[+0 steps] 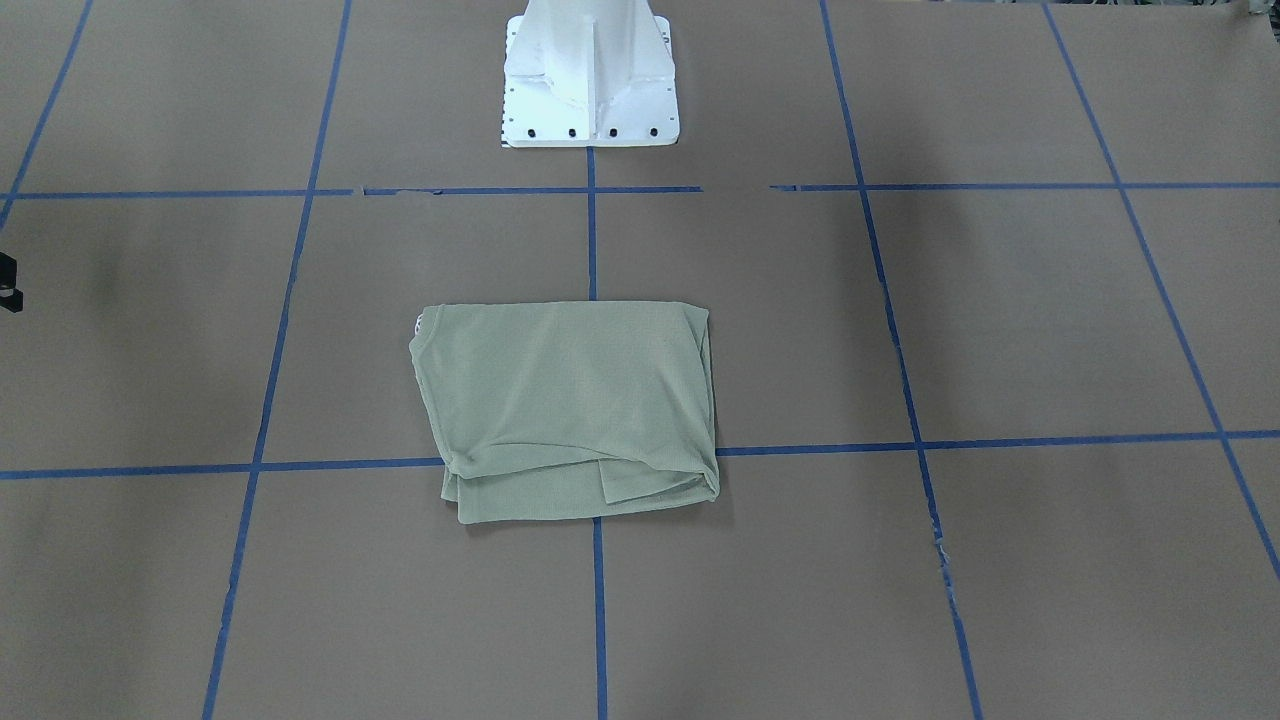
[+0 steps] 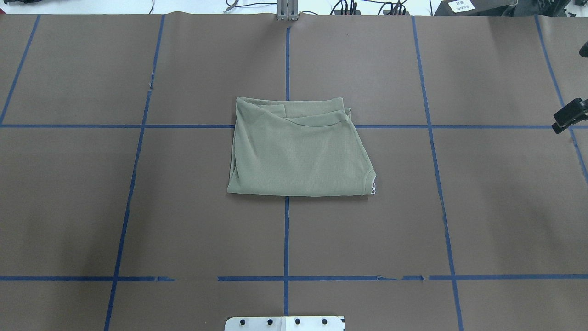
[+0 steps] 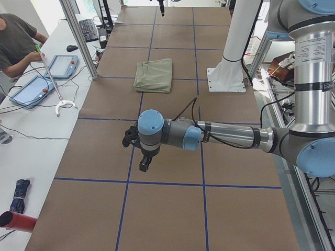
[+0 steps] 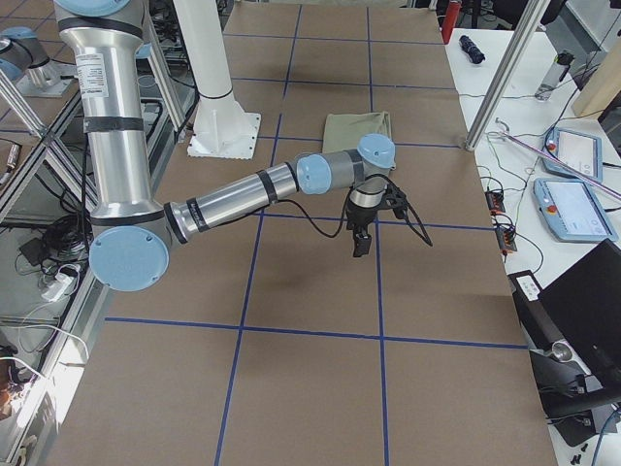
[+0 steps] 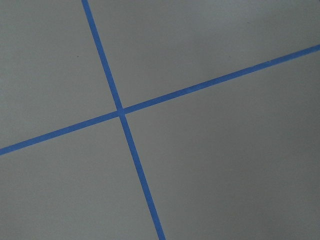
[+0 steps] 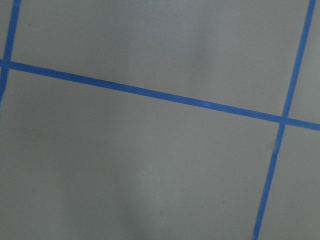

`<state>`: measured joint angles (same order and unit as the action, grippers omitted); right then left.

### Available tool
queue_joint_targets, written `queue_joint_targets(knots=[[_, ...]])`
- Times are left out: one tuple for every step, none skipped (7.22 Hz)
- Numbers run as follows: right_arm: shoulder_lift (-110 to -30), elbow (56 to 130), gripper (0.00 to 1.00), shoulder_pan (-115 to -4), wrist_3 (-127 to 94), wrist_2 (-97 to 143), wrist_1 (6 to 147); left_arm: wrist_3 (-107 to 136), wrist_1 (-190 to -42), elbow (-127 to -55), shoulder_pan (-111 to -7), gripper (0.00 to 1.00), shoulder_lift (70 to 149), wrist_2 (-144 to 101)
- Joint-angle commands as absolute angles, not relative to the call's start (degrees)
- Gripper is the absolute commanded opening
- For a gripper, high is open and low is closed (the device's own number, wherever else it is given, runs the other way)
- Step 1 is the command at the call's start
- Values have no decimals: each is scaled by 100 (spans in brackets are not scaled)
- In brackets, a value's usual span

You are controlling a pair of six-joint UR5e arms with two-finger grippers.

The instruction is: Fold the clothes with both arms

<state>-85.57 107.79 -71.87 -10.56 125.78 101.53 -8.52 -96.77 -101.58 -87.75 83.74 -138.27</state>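
Observation:
The clothes are one sage-green shirt [image 2: 296, 151], folded into a flat rectangle at the table's middle, also seen in the front-facing view [image 1: 570, 405]. A bit of white tag [image 2: 373, 187] peeks out at its collar corner. My left arm [image 3: 230, 136] stretches low over bare paper far from the shirt, its gripper [image 3: 144, 164] pointing down; I cannot tell whether it is open or shut. My right arm [image 4: 243, 199] does the same at the other end, with its gripper [image 4: 360, 243] hanging down. Only a black tip of that gripper [image 2: 568, 116] shows overhead, state unclear. Both wrist views show just paper and blue tape.
Brown paper with a blue tape grid [image 2: 287, 230] covers the table. The white pedestal base [image 1: 590, 80] stands at the robot's side of the shirt. A person [image 3: 15, 42] sits at a side table with teach pendants [image 3: 63, 65]. A metal post [image 3: 78, 36] stands at the table edge.

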Motion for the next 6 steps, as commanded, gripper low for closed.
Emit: queue_joint_targets(knots=[[-8648, 10705, 100, -7382, -1081, 12410, 10169, -835, -9677, -10099, -8771, 100, 8446, -13834], [-8657, 10618, 100, -7496, -1072, 12584, 10169, -826, -9677, -10107, -8771, 100, 8455, -13834], [-8649, 10426, 100, -7732, -1046, 13056, 10160, -826, -9668, -10107, -8771, 100, 8455, -13834], [-8657, 10250, 100, -7900, -994, 13417, 10160, -817, -9659, -10099, -8780, 100, 8446, -13834], [-8709, 10239, 100, -7997, -984, 13447, 10160, -817, -9659, -10142, -8815, 100, 8429, -13843], [-8736, 10117, 100, -8129, -984, 13439, 10160, -817, -9650, -10177, -8815, 100, 8420, -13834]])
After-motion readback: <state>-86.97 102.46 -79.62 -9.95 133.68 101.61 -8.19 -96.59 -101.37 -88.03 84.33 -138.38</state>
